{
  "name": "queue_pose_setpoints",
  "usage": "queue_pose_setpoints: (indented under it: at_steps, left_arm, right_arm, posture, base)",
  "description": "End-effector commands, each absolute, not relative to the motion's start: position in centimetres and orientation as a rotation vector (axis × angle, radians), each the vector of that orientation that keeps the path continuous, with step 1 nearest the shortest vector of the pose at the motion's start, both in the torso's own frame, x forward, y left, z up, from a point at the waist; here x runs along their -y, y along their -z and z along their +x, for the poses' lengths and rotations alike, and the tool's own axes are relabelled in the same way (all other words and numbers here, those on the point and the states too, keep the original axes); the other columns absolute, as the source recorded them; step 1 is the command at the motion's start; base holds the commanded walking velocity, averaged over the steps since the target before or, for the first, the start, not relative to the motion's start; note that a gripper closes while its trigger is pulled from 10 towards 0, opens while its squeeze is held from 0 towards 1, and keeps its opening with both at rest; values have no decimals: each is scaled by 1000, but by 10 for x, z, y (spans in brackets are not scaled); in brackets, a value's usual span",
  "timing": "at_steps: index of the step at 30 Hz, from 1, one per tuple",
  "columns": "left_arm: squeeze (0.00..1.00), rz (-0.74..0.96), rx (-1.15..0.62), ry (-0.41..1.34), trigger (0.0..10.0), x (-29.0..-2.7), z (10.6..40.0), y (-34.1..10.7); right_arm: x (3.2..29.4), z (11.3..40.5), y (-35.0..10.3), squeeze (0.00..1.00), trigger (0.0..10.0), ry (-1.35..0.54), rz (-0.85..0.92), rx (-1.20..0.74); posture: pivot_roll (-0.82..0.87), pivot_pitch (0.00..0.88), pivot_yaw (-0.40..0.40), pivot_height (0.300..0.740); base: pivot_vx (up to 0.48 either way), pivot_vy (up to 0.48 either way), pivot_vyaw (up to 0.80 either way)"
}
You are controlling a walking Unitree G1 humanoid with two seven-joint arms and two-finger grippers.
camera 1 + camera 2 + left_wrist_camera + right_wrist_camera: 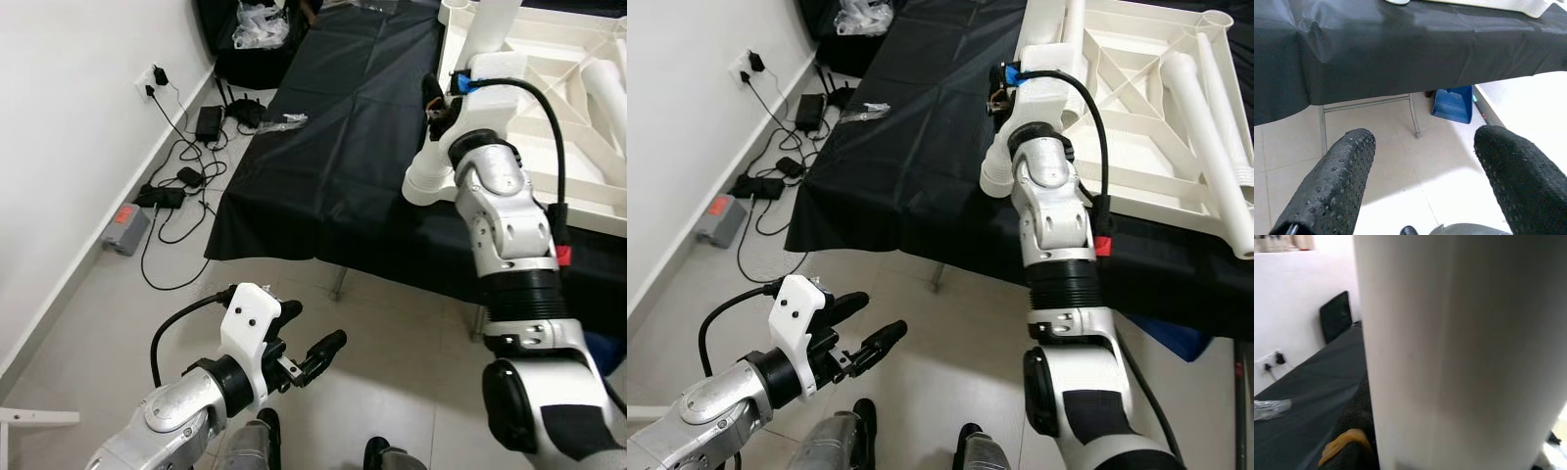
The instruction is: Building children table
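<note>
Right gripper (pixel 438 106) closed around a white table leg (pixel 487 29), leg's long axis upright, standing at the near corner of the upturned white tabletop (pixel 1136 147) on the black-draped table (pixel 333 147). Left gripper (pixel 304 343) hangs low over the floor, fingers spread, empty, well apart from the work; right arm nearer.

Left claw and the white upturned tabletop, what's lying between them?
Between the left claw and the white tabletop: tiled floor, then the black cloth draped over the table, per both eye views.
</note>
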State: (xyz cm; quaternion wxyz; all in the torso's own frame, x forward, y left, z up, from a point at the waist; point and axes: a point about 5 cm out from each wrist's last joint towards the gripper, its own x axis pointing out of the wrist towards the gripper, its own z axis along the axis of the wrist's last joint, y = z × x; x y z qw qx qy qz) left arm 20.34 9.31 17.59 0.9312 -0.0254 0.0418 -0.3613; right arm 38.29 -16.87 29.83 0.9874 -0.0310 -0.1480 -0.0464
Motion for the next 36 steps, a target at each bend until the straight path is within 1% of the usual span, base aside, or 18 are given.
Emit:
queue_pose_setpoints:
  at_steps: [1, 4, 12, 18, 23, 28, 32, 34, 36]
  left_arm:
    - [0, -52, -105, 734, 10000, -93, 202, -172]
    - [0, -55, -105, 733, 10000, -93, 202, -171]
    - [0, -57, -103, 735, 10000, -93, 202, -171]
    - [0, -56, -101, 735, 10000, -92, 201, -172]
    - [0, -58, -104, 735, 10000, -92, 201, -171]
    - [0, -55, -104, 738, 10000, -92, 200, -171]
    - [0, -55, -103, 738, 10000, -92, 200, -171]
    - [0, -53, -102, 738, 10000, -92, 200, -171]
    - [0, -53, -102, 738, 10000, -92, 200, -171]
  right_arm:
    - [188, 389, -212, 0, 10000, 222, -71, -101]
    - [187, 390, -211, 0, 10000, 284, -74, -118]
    - [184, 390, -211, 0, 10000, 353, -67, -121]
    - [176, 390, -209, 0, 10000, 421, -10, -126]
    - [176, 389, -208, 0, 10000, 478, 37, -130]
    - [173, 391, -210, 0, 10000, 557, 139, -131]
    - [172, 391, -213, 0, 10000, 586, 133, -113]
    - [171, 390, -214, 0, 10000, 653, 124, -105]
    - [171, 389, -215, 0, 10000, 669, 129, -101]
  posture:
    - [199, 358, 27, 740]
    - [196, 359, 25, 740]
    - [195, 360, 19, 740]
    - [197, 357, 18, 740]
    - [197, 357, 18, 740]
    - [201, 352, 19, 740]
    - [201, 352, 19, 740]
    - [204, 347, 16, 740]
    - [204, 347, 16, 740]
  base:
    - [0, 0, 0]
    - [0, 0, 0]
    - [0, 0, 0]
    - [0, 0, 0]
    - [0, 0, 0]
    - [0, 0, 0]
    - [0, 0, 0]
    - [0, 0, 0]
    - [0, 0, 0]
